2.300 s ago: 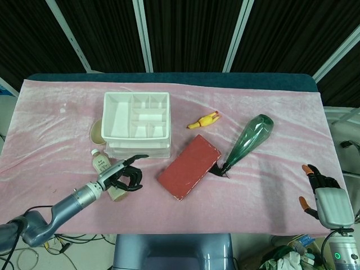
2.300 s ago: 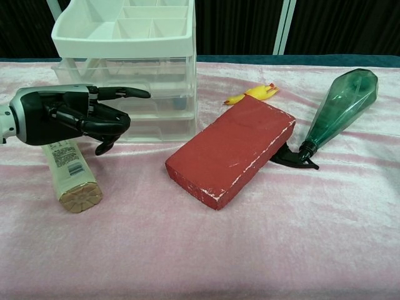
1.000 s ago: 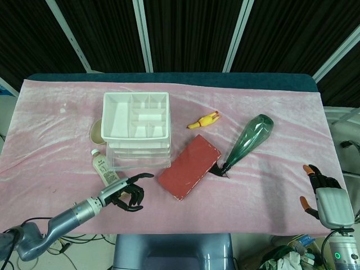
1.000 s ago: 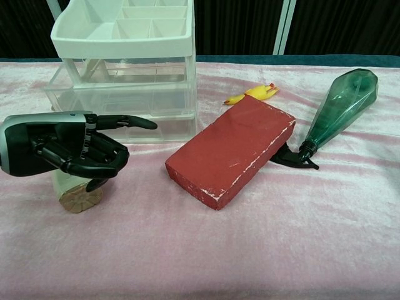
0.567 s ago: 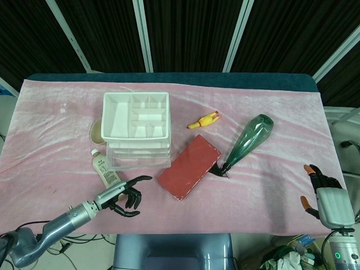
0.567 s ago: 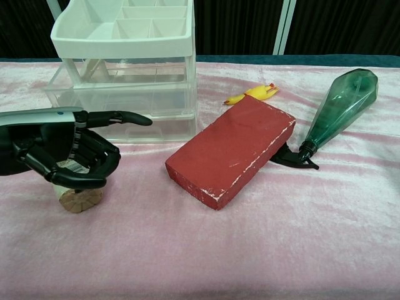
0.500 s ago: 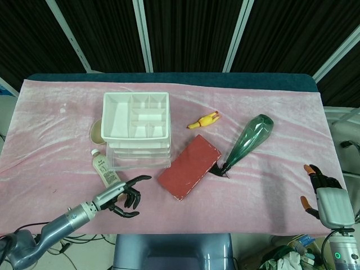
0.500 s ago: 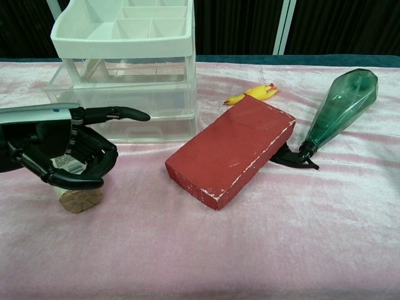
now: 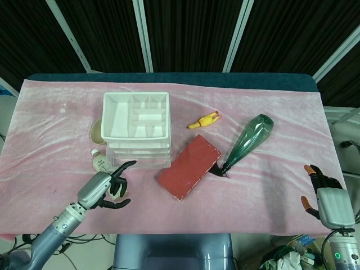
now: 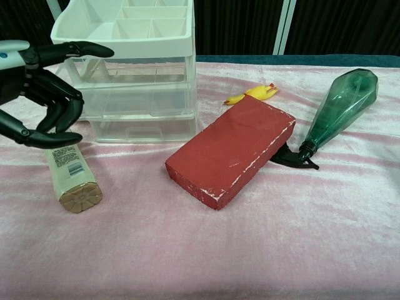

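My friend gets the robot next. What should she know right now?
Left hand: open, fingers spread, above the lotion tube, holding nothing.
Right hand: idle at the table's right edge, holding nothing; fingers open.
The tube lies flat on the pink cloth, in front of the white drawer box.
The red brick, green spray bottle and yellow toy lie apart on the cloth, untouched.
Done: nothing is picked up yet.
Left: probably lower the left hand and grip the tube.
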`<state>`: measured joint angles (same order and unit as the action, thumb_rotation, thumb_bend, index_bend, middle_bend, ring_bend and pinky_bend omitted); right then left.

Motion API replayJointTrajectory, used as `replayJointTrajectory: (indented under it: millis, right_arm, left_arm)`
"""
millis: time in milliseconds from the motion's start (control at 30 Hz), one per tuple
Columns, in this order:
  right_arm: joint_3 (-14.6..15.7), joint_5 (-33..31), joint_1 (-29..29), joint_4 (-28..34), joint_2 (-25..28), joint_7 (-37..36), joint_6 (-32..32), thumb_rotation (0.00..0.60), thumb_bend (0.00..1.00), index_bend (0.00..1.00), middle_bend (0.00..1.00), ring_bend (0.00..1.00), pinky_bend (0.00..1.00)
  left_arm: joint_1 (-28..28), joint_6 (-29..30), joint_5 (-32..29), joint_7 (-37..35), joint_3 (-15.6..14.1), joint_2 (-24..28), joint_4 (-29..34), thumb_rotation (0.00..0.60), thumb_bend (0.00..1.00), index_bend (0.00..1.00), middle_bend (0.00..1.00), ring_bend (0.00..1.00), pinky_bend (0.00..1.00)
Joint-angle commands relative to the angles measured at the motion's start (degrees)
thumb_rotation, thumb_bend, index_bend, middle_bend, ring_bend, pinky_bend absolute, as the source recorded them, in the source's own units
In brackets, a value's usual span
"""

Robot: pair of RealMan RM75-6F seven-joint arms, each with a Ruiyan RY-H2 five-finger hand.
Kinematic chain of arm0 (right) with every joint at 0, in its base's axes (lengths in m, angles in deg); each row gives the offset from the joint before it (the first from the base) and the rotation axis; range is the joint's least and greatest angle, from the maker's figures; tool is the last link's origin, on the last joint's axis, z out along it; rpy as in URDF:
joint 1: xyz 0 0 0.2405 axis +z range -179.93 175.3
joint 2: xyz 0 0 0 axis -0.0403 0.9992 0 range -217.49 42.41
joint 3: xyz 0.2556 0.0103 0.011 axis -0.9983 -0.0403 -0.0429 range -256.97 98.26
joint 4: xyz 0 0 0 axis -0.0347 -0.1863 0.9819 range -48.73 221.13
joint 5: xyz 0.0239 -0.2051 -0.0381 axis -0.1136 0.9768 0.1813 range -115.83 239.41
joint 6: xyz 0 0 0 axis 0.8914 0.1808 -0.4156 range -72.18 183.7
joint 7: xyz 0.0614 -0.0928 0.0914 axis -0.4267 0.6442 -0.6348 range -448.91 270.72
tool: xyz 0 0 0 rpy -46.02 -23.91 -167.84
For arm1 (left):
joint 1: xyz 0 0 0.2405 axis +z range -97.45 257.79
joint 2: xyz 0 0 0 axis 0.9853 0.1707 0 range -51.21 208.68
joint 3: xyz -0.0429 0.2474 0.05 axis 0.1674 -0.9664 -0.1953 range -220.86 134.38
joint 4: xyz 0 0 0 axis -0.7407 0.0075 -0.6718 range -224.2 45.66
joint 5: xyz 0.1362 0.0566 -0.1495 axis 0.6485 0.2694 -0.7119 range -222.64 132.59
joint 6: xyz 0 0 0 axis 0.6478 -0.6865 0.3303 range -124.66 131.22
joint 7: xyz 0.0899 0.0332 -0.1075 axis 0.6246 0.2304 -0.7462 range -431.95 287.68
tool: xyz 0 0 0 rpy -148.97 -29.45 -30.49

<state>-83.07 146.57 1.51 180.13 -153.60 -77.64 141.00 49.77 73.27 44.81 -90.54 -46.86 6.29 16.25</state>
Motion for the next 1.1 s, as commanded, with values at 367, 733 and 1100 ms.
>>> replayJointTrajectory:
  millis: [367,733,1100]
  right_arm:
    - [0.0,-0.2,0.0,0.2,0.1,0.1,-0.2,0.600,0.27,0.13,0.12,0.27,0.27]
    - [0.0,-0.3,0.0,0.3,0.1,0.1,-0.3,0.600,0.27,0.14,0.12,0.27,0.27]
    - [0.0,-0.8,0.0,0.7,0.3,-0.3,-0.7,0.600,0.28,0.15,0.12,0.28,0.28]
  left_arm:
    - [1.2,-3.3,-9.8,7.6,3.6,-0.9,1.7,0.600,0.27,0.06,0.68,0.70,0.70]
    - [1.4,-5.2,-10.6,8.5,4.2,-1.3,1.7,0.600,0.27,0.21,0.69,0.71,0.70]
    - [2.4,-4.7,-11.2,11.5,4.8,-2.6,1.5,0.600,0.27,0.25,0.70,0.71,0.70]
